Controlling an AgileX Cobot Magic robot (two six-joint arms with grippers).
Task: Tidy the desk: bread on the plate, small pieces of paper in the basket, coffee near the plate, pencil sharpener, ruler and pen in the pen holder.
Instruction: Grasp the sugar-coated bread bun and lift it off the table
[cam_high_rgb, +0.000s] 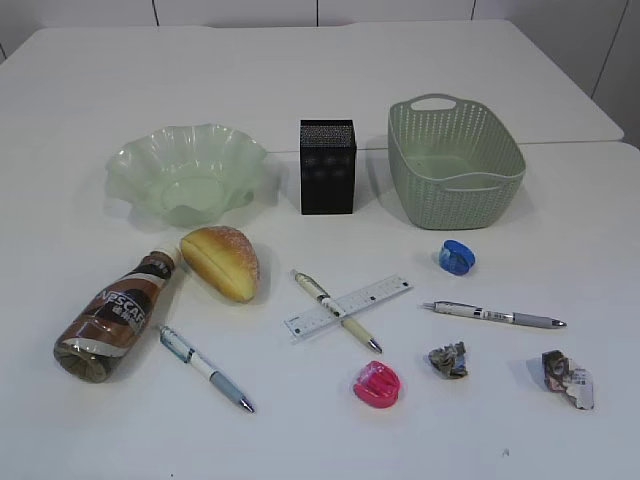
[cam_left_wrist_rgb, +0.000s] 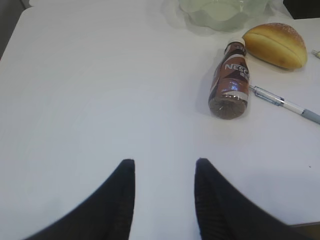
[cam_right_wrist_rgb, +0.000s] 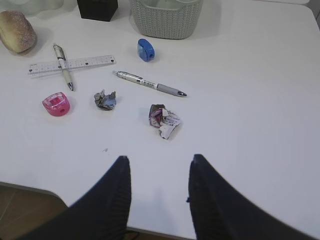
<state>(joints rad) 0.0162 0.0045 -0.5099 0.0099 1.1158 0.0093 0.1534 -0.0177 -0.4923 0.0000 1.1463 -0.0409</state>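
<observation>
Nothing is tidied yet — the bread (cam_high_rgb: 221, 262), the coffee bottle (cam_high_rgb: 117, 318) lying on its side, pens, ruler (cam_high_rgb: 347, 306), sharpeners and paper wads (cam_high_rgb: 448, 360) all sit loose on the counter (cam_high_rgb: 320, 430), while the plate (cam_high_rgb: 186, 172), pen holder (cam_high_rgb: 327, 166) and basket (cam_high_rgb: 452, 160) stand empty — and both left gripper (cam_left_wrist_rgb: 164, 200) and right gripper (cam_right_wrist_rgb: 159, 200) hover with jaws apart, holding nothing.

black tapered tool (cam_left_wrist_rgb: 164, 197), finely ribbed fingers (cam_right_wrist_rgb: 212, 205)
</observation>
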